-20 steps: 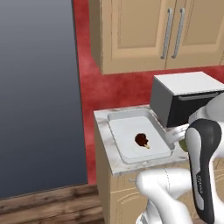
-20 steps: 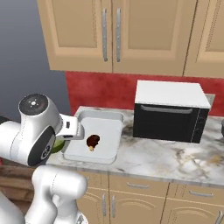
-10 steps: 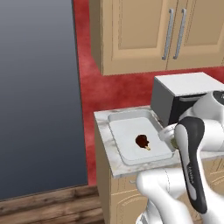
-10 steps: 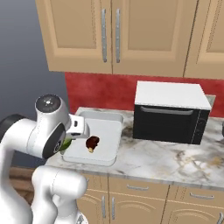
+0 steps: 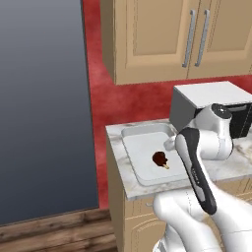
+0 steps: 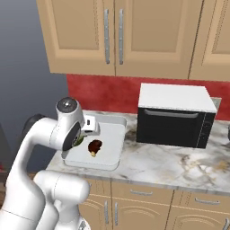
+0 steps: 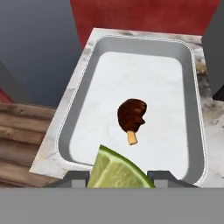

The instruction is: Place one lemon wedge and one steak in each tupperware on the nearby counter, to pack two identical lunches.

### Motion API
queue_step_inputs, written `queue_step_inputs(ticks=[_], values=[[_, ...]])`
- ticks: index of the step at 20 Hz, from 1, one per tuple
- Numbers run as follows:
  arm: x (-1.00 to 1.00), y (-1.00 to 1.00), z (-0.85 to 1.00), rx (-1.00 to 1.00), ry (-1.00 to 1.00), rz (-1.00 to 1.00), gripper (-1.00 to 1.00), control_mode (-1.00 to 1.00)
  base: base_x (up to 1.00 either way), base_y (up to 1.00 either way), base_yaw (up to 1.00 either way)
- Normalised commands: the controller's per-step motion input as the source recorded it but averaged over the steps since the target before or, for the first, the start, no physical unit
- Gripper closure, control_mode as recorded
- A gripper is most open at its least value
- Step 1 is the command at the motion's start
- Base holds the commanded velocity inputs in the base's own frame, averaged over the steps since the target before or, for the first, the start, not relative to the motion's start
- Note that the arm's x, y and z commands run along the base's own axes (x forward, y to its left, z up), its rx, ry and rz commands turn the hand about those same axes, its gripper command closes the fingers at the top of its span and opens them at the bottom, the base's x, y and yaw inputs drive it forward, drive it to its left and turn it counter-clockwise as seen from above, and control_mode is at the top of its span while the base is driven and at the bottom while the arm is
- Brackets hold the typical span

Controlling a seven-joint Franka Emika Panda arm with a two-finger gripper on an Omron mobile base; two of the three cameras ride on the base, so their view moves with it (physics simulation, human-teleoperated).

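Closest of all, the gripper (image 7: 119,178) holds a green wedge (image 7: 117,171) between its two fingers, set wide apart around the fruit; the wedge hangs above the near rim of the tray (image 7: 65,127). From the right base camera a sliver of green (image 6: 80,140) shows beside the arm's wrist, over the tray's left edge, though the wrist hides most of it there.

Below the wedge the tray sits on the counter (image 6: 175,164), a shallow grey rectangle with rounded corners and a pale floor. One steak (image 7: 131,114), dark brown with a short tan bone end pointing toward the gripper, lies near the tray's middle, apart from every wall. The wedge is clear of the steak and, as far as can be told, not touching the tray.

Just beyond the tray's right side a black microwave (image 6: 175,114) with a white top stands on the counter. Behind the tray runs a red wall (image 6: 108,92), and above it hang tan cabinets (image 6: 112,36) with slim metal handles.
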Motion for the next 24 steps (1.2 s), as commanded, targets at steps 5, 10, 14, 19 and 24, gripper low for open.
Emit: queue_step_inputs(ticks=[5,10,14,19,24], values=[[0.54,0.0,-0.28,0.0,0.1,-0.04,1.0,-1.0,0.0,0.0,0.0],[0.33,0.0,-0.23,0.04,0.09,-0.18,1.0,-1.0,0.0,0.0,0.0],[0.25,0.02,-0.12,0.02,0.0,-0.24,1.0,-1.0,0.0,0.0,0.0],[0.44,0.01,-0.14,0.0,-0.05,-0.17,1.0,-1.0,0.0,0.0,0.0],[0.5,0.13,-0.4,0.0,-0.11,-0.07,1.0,-1.0,0.0,0.0,0.0]])
